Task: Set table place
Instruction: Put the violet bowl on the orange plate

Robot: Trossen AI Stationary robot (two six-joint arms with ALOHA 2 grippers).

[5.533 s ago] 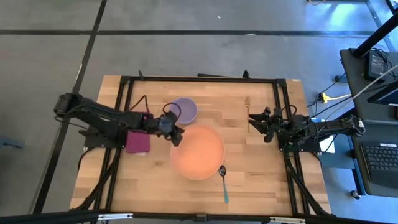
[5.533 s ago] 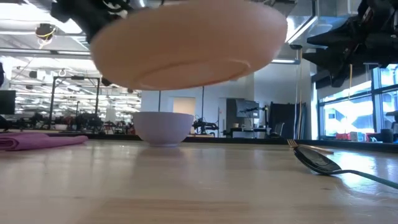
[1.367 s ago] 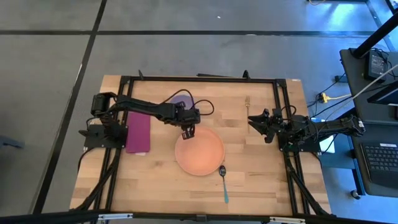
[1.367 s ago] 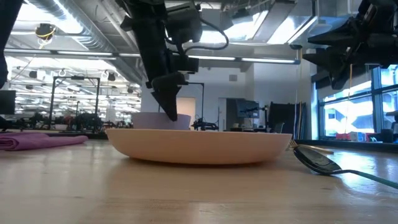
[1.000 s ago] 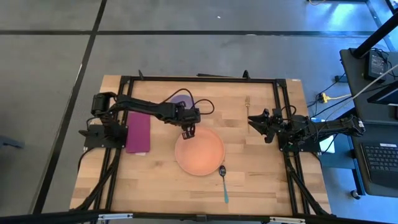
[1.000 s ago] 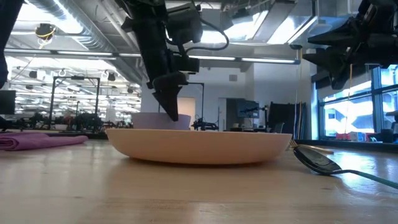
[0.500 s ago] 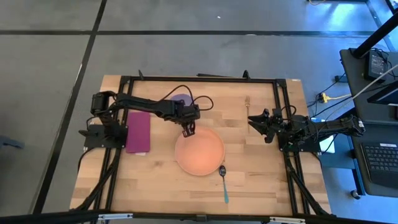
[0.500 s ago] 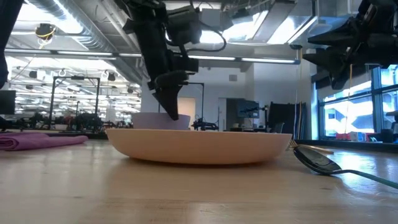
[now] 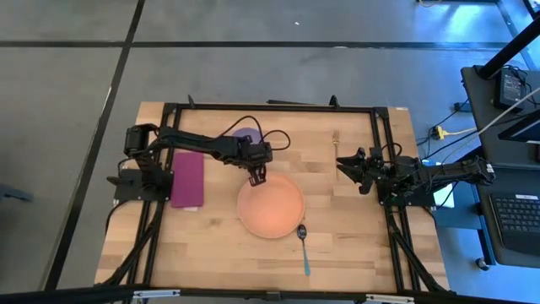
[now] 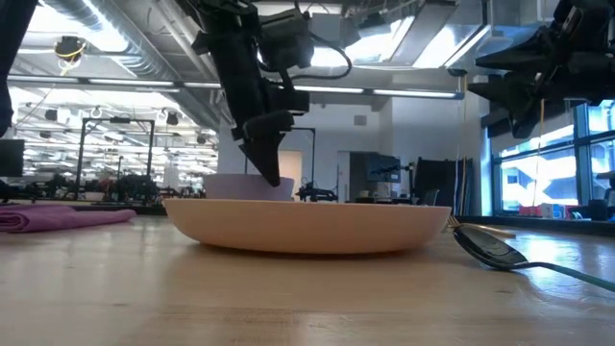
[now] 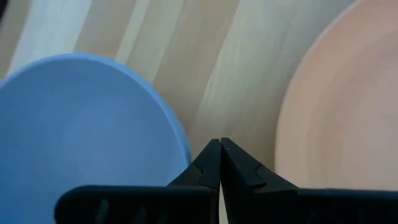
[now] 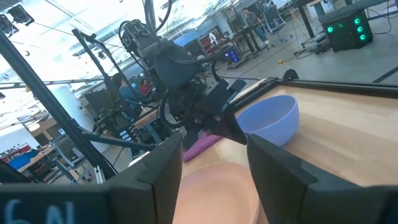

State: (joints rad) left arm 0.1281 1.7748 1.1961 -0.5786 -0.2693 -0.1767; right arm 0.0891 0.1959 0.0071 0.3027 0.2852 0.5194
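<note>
Peach-orange plate [image 9: 270, 206] flat on bench [image 9: 354, 245], left gripper [image 9: 254, 178] pinched together over its far rim beside half-hidden lavender bowl [image 9: 245, 136]; right gripper [image 9: 343, 166] spread apart, near fork [image 9: 336, 142].

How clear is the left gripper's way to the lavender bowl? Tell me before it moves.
Probably clear. The left gripper, fingers shut, hovers above bare table between the small lavender bowl and the peach-orange round plate; nothing lies between gripper and bowl.
</note>
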